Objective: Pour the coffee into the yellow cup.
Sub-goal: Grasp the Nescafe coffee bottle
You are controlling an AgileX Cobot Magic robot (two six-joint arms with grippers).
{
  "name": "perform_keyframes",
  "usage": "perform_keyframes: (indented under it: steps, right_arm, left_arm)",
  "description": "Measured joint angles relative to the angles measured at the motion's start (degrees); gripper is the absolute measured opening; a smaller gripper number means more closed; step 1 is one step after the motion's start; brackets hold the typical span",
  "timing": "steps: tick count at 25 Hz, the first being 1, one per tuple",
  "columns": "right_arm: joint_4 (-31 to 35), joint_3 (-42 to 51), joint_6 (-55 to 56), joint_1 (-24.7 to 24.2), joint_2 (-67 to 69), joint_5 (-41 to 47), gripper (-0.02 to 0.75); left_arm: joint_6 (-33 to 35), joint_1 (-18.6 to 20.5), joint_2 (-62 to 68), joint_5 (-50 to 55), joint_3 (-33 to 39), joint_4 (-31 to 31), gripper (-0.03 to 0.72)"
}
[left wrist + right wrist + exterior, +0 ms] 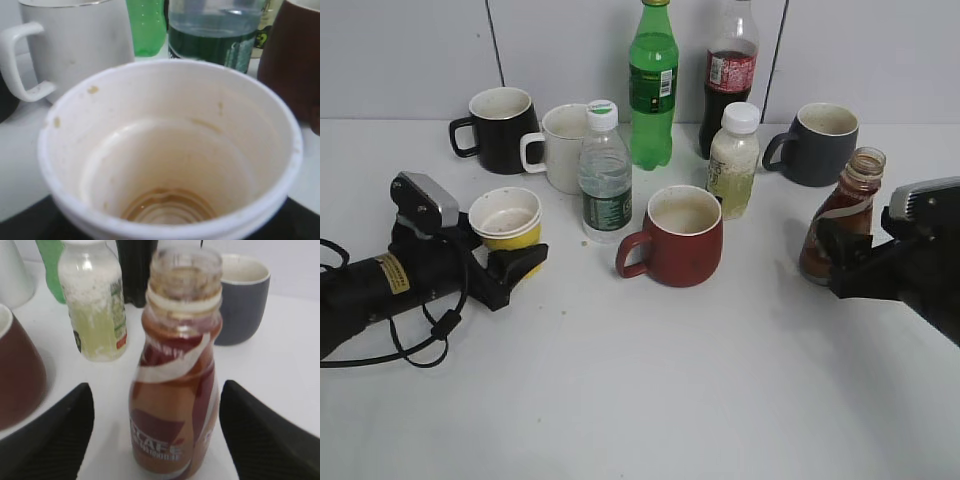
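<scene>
Right gripper (840, 262) is spread wide with the coffee bottle (843, 216) standing straight up between its fingers. In the right wrist view you can see a black pad (55, 435) on each side of the bottle (176, 390) with table showing in the gaps, so it's bracketing it, not squeezing yet as far as I can tell. Bottle has no cap on and brown liquid up to about the shoulder. Its long axis is vertical, and the claw comes at it from the side, low on the body.

Left gripper (510, 262) is way over on the other side of the table (650, 400), parked at the yellow cup (506, 220). The left wrist view is basically just the cup's white inside (170, 165) with a brownish ring at the bottom, and the fingers are barely in it, so I honestly can't tell whether that claw is clamped on the cup or just sitting around it.

What matters next, I'd say: coffee is far right, cup is far left, well apart, with the red mug (675, 237) and the water bottle (605, 172) sitting roughly between them. The right arm is clearly the one for the bottle. Once it closes, the bottle has to travel left across the middle, or the cup comes to meet it, and only then tip.
</scene>
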Motion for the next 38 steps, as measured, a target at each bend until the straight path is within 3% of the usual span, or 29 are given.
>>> perform_keyframes:
  steps: [8,15,20,23,34,38]
  right_arm:
    - [1.52,-4.26,0.00,0.00,8.27,0.00,0.588]
    - [3.45,-8.81,0.00,0.00,11.90,0.00,0.588]
    - [3.67,-12.33,0.05,0.00,15.70,0.00,0.586]
    - [3.64,-13.36,0.05,0.00,16.55,0.00,0.512]
    - [3.38,-13.42,0.05,0.00,15.43,1.17,0.501]
    - [-0.54,-13.42,-0.05,0.00,10.34,2.05,0.501]
  left_arm:
    - [-0.06,0.00,-0.31,0.00,0.00,2.17,0.410]
    - [-0.12,-0.05,-3.40,-0.06,0.48,3.45,0.401]
    - [-0.18,-0.11,-3.51,-0.06,0.48,8.36,0.400]
    - [-0.31,-0.11,-3.53,-0.06,0.48,9.58,0.399]
    - [-4.17,-0.11,-7.90,0.00,0.48,9.73,0.399]
    - [-6.94,-1.22,-9.53,-0.02,0.48,9.72,0.399]
